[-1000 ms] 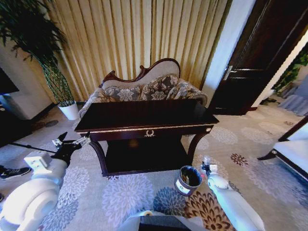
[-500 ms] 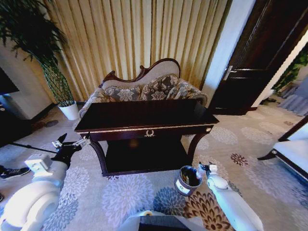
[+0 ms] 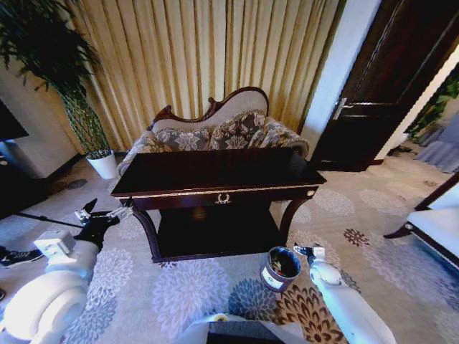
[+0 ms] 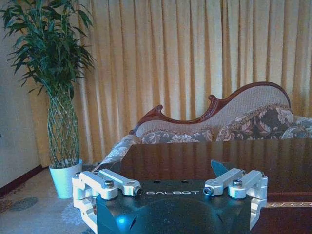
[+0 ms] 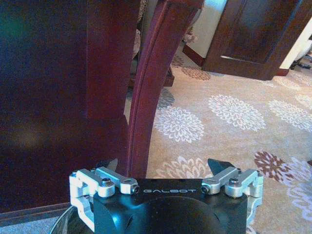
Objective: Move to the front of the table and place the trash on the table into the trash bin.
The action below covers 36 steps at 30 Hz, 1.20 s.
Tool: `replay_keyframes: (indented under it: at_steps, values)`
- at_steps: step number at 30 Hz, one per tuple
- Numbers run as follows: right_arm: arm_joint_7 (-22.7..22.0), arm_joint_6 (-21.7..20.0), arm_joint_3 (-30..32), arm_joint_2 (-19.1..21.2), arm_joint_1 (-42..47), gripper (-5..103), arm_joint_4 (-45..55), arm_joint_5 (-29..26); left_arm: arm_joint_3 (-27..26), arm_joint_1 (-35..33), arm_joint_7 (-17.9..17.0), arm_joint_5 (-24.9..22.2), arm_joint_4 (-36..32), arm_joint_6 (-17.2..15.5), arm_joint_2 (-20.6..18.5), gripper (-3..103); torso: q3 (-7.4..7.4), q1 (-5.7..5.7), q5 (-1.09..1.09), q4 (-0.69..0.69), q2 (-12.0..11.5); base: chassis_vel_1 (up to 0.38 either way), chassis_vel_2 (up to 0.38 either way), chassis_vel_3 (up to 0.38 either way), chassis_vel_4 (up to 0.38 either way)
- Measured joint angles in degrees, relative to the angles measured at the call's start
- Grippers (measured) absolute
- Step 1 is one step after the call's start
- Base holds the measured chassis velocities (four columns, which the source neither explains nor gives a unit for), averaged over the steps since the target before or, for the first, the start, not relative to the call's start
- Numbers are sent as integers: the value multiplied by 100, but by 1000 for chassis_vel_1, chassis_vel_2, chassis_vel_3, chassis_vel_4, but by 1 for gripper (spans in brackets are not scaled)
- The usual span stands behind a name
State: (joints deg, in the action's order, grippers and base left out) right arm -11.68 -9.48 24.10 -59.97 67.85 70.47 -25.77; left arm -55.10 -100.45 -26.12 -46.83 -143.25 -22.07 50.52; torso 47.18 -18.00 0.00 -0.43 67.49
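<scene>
2 grippers in play, both with jaws apart and holding nothing. Right gripper (image 3: 304,250) hangs low, just beside the rim of the trash bin (image 3: 279,268), on the side away from the plant pot (image 3: 105,165). Bin stands on the carpet (image 3: 193,287) near the worktop's front right leg (image 5: 146,92); in the right wrist view a dark curved rim edge, likely the bin's, sits right under the right gripper (image 5: 163,165). Left gripper (image 3: 93,213) is raised off the left front corner of the worktop (image 3: 215,172), clearly above its top, aimed toward the sofa (image 3: 215,132) behind it; the left wrist view looks over the left gripper (image 4: 165,170) along the glossy top (image 4: 204,158).

Trash: none visible on the worktop, dark glossy surface looks bare. Bin contents look like scraps of trash. Judgement: drop step at or near its end, task looks almost done.

To do this step well: keep the right jaws wide over the bin mouth, not over the rim, and lift straight up so the wrist doesn't knock the bin or clip the leg.
</scene>
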Motion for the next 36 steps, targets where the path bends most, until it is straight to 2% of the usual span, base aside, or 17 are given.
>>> replay_keyframes:
  at_steps: [4, 7, 8, 11, 13, 17, 18, 20, 25, 36]
  values:
    - [-26, -125, 12, 87, 105, 100, 264, -379, -3, 7, -1, -10, 0, 0, -30, 100, 0, 0, 0, 0, 0, 0, 0, 0, 0]
    - [-28, -225, 148, 271, 381, 100, 1072, -980, -4, 30, 1, -27, 0, 0, -40, 100, 0, 0, -1, -1, 0, 0, 0, 0, 0]
    - [-28, -225, 148, 271, 381, 100, 1072, -980, -4, 30, 1, -27, 0, 0, -40, 100, 0, 0, -1, -1, 0, 0, 0, 0, 0]
    - [-48, -308, 479, 433, 768, 100, 2376, -1458, 0, 34, -5, -37, 0, 2, -8, 100, 0, 0, -2, 2, 0, 0, 0, 0, 0]
    - [-50, -312, 592, 464, 885, 100, 2701, -1475, 0, 27, -7, -43, 1, 5, 10, 100, 0, 0, -3, 2, 0, 0, 0, 0, 0]
    - [-51, -318, 1002, 510, 1265, 100, 4045, -1461, -7, -28, -8, -49, 1, 68, 37, 100, 0, 0, -2, 0, 0, 0, 0, 0, 0]
    - [-51, -318, 1002, 510, 1265, 100, 4045, -1461, -7, -28, -8, -49, 1, 68, 37, 100, 0, 0, -2, 0, 0, 0, 0, 0, 0]
    - [-51, -359, 1177, 538, 1435, 100, 4853, -1397, -17, -41, 6, -70, 1, 133, 33, 100, -1, 0, -2, 0, 0, 0, 0, 0, 0]
    - [-110, -426, 1230, 636, 1544, 100, 5653, -1368, -140, -53, 104, -257, 1, 219, 13, 100, 0, 0, -1, 0, 0, 0, 0, 0, 0]
    - [-228, -526, 1288, 678, 1595, 100, 6118, -1433, -301, -49, 268, -571, 1, 383, -5, 100, 0, 0, 0, 0, 0, 0, 0, 0, 0]
